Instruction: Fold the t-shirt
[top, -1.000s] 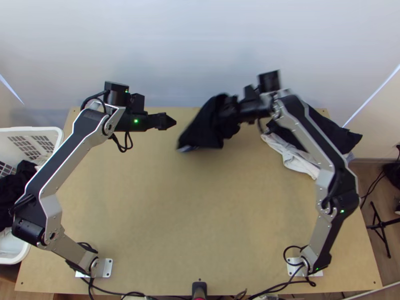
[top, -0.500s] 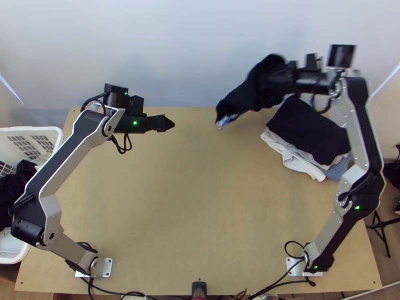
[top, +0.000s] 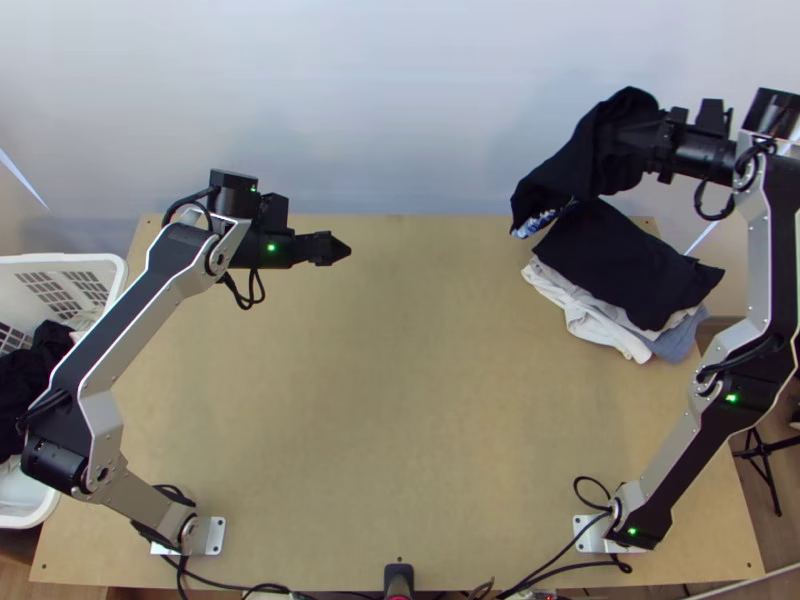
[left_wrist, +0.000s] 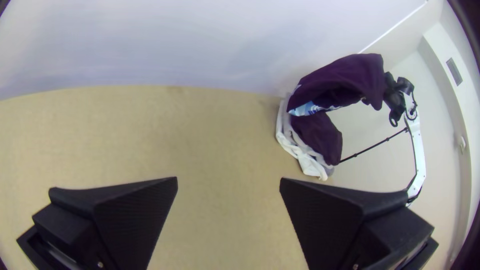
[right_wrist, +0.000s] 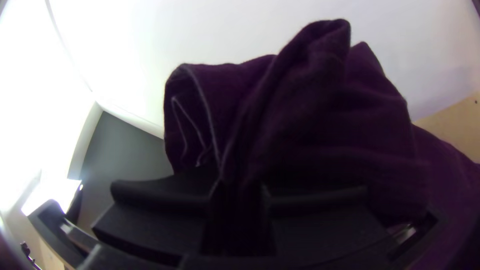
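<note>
In the top view my left gripper (top: 330, 248) hangs over the table's far left part, with nothing at its fingers. The left wrist view shows the left gripper (left_wrist: 228, 185) with its fingers wide apart. High at the far right, my right gripper (top: 645, 140) is shut on the bunched dark t-shirt (top: 580, 160), which droops with a blue-and-white printed patch at its lower end, just above the folded pile. In the right wrist view the right gripper (right_wrist: 240, 200) pinches the cloth (right_wrist: 320, 115) between its fingers, and folds rise beyond them.
A pile of folded clothes, a black one (top: 620, 260) over white (top: 590, 320) and grey-blue ones, lies at the table's far right corner. A white basket (top: 75, 262) with dark clothes stands left of the table (top: 400, 420). Behind is a pale wall.
My right gripper has carried the dark t-shirt from the far middle of the table rightward and away, over to the pile. The left arm has stayed nearly still.
</note>
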